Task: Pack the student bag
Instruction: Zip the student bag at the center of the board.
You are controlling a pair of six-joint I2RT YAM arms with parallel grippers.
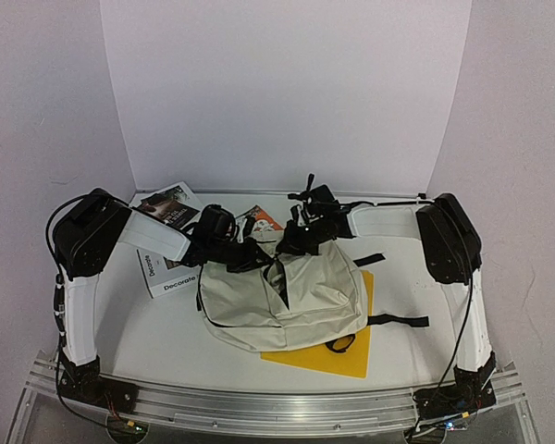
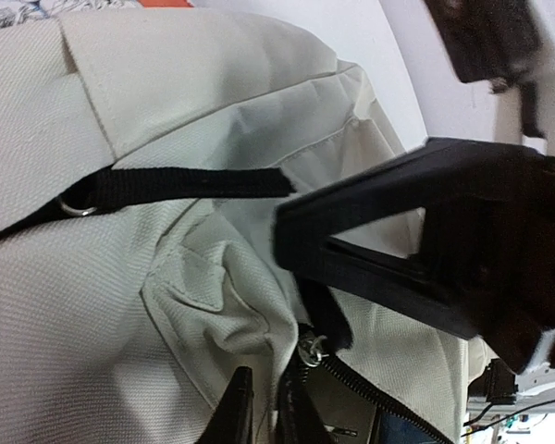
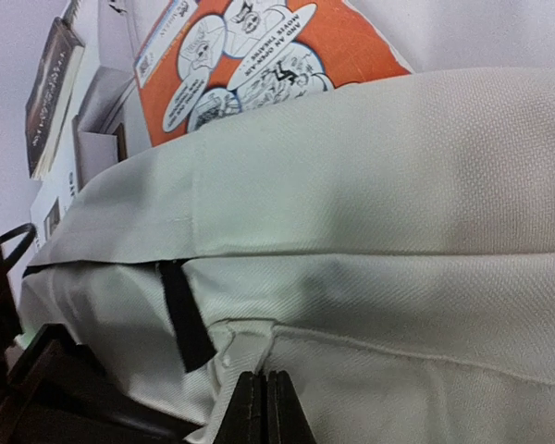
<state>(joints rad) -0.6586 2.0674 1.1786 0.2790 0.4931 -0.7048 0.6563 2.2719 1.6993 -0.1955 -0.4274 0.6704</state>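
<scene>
Evidently the student bag (image 1: 287, 296) handles as soft, light, slumping cloth; hold its stitched zipper hem (image 2: 379, 393), where left fingers (image 2: 238, 412) pinch and right fingers (image 3: 250, 412) sit closed.

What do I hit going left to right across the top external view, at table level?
left arm's elbow → white Decorate book → student bag → loose black strap → right arm's elbow

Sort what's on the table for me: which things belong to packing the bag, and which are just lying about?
Job: student bag; left pincer and right pincer, both at its top; probably the orange comic, Decorate book and dark book, to pack.
Lying about: likely the yellow sheet under the bag.
</scene>
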